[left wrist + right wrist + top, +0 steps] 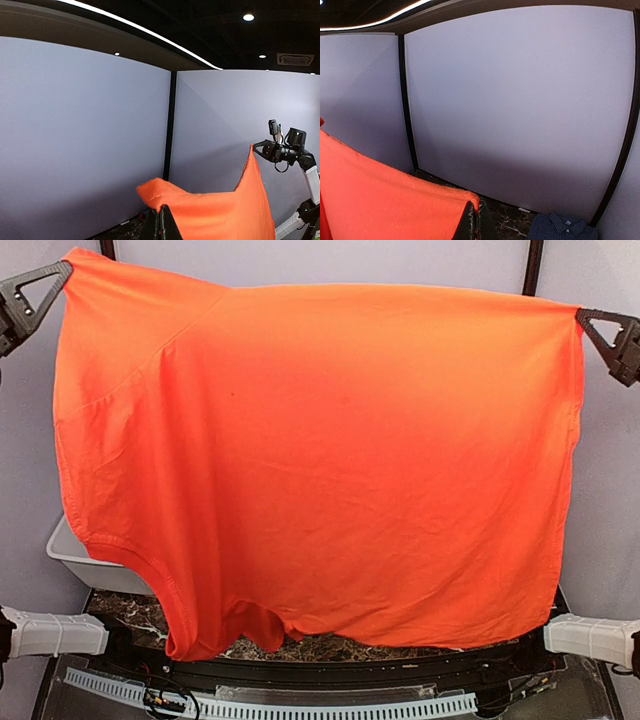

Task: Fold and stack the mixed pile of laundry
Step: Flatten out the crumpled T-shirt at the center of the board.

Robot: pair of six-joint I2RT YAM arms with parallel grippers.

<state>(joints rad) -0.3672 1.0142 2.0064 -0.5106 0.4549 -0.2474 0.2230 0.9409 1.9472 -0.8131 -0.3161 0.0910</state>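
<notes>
The bright orange-red shirt (pixel 320 460) hangs spread wide in the air, filling most of the top view. My left gripper (pixel 58 274) is shut on its upper left corner and my right gripper (pixel 586 318) is shut on its upper right corner. In the left wrist view the orange cloth (pixel 210 212) is pinched between the black fingers (pixel 168 225). Seen from the right wrist, the orange edge (pixel 395 200) folds over the shut fingertips (pixel 470 220). The blue-and-white checked collared shirt (pixel 562 227) lies on the dark marble table at the lower right of that view.
A white plastic basket (pixel 75 555) stands at the table's left, mostly behind the hanging shirt. Grey partition walls (pixel 90 130) enclose the back and sides. Both arm bases (pixel 50 632) sit at the near edge, with a white cable track (pixel 300 708) in front.
</notes>
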